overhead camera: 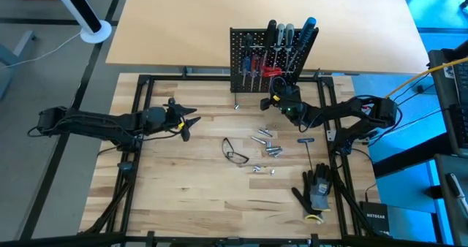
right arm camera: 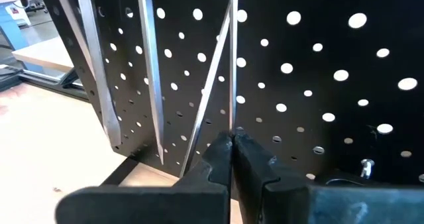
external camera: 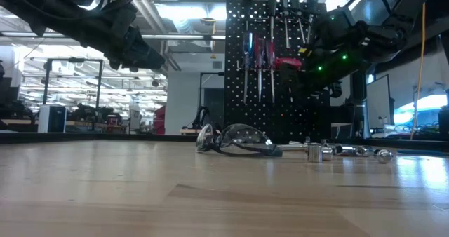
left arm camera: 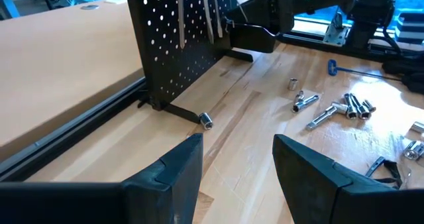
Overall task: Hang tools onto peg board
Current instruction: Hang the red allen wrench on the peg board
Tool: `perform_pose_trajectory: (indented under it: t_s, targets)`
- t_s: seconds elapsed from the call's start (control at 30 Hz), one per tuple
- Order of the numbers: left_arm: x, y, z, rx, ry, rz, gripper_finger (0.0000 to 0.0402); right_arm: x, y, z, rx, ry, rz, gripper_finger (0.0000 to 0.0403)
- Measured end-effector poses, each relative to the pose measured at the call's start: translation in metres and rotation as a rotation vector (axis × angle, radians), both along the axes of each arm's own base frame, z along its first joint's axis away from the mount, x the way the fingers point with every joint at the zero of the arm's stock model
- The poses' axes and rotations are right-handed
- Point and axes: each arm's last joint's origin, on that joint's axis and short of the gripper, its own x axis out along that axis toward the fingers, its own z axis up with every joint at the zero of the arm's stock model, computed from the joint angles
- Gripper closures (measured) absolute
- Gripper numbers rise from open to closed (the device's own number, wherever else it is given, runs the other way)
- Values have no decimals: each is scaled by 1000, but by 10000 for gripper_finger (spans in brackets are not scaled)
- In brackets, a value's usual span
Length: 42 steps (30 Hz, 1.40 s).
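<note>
Black perforated steel, the peg board [overhead camera: 267, 53] stands upright near the far edge of the wooden table [overhead camera: 190, 196], already carrying a row of screwdrivers [overhead camera: 281, 39] whose thin shafts [right arm camera: 149, 71] hang down its face. The right tool [right arm camera: 230, 144] sits hard up against the lower part of the board, its two fingers pressed together; one shaft [right arm camera: 233, 58] ends just at their tips, but whether it is pinched there cannot be told.

The left tool [left arm camera: 237, 168] hangs over the table on its own side, well apart from the board, fingers spread and holding nothing.

Loose on the table between the arms lie a cluster of sockets and bits [overhead camera: 268, 146], safety glasses [overhead camera: 235, 153], a T-handle wrench [overhead camera: 306, 146] and black gloves [overhead camera: 316, 191].

The step in hand looks like seating, or letting go of, a screwdriver at the board. To do it well, the right arm should probably keep the shaft plumb, let the handle settle fully in its holder before easing off, and pull straight back from the panel. A sideways drag could knock the neighbouring shafts or tip the board on its short stand [left arm camera: 173, 108].
</note>
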Motion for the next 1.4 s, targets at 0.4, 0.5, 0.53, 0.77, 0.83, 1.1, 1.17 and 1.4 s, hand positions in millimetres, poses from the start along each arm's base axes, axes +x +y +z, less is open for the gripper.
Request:
perform_pose_trajectory:
  t_s: [0.4,0.5,0.53,0.77,0.83,1.1,1.17,1.4]
  targets:
    - [0,0,0,-4,-3,1,229,0,0,-1,-1,6,-13,395]
    - [0,0,0,-3,-2,0,229,0,0,-1,-1,6,-14,394]
    - [0,0,0,-1,-1,-1,229,0,0,-1,0,7,-14,392]
    - [0,0,0,-1,-1,-1,229,-2,0,-4,9,28,-16,324]
    - [0,0,0,-1,-1,-1,229,-1,0,-4,8,25,-16,301]
    - [0,0,0,-2,5,-1,229,0,3,-1,10,8,20,261]
    - [0,0,-1,-3,14,-1,229,1,6,2,6,1,47,261]
    - [-1,0,-2,-8,23,0,229,-1,19,14,-44,32,34,260]
